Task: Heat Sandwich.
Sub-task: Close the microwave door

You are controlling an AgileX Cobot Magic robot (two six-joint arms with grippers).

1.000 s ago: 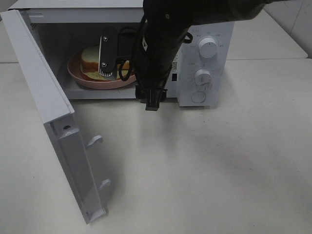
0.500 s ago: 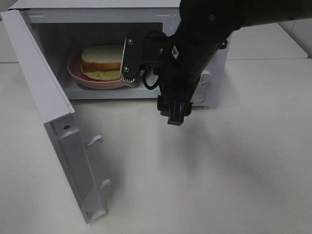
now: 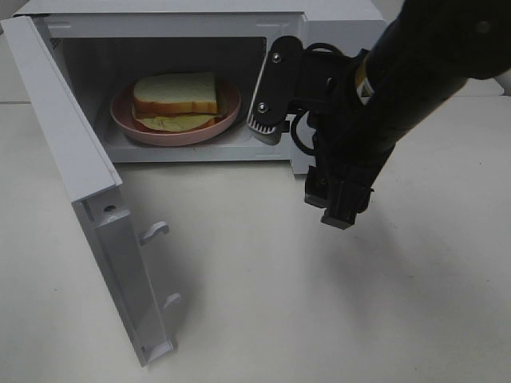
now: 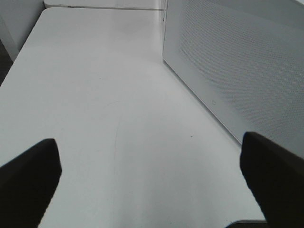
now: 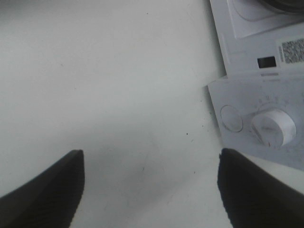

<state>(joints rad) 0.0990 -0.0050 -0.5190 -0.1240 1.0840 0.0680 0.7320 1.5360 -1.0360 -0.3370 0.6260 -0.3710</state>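
The sandwich (image 3: 176, 94) lies on the pink plate (image 3: 128, 128) inside the microwave (image 3: 160, 6), near the middle of the chamber. One second ago the right arm (image 3: 399, 88) reached into the chamber with its fingers at the sandwich; it has since withdrawn and now stands in front of the control panel, clear of the opening. The right gripper (image 5: 149, 156) is spread and holds nothing; its wrist view shows bare table (image 3: 239, 279) and a dial (image 5: 273, 128) beside it. The left gripper (image 4: 148, 140) is spread wide and empty, over the table next to the outer face of the open microwave door. The door (image 3: 64, 136) stands fully open on the left of the high view. Judgement: loading is complete. The remaining steps are probably to close the door and set a dial. The left arm is nearer the door.
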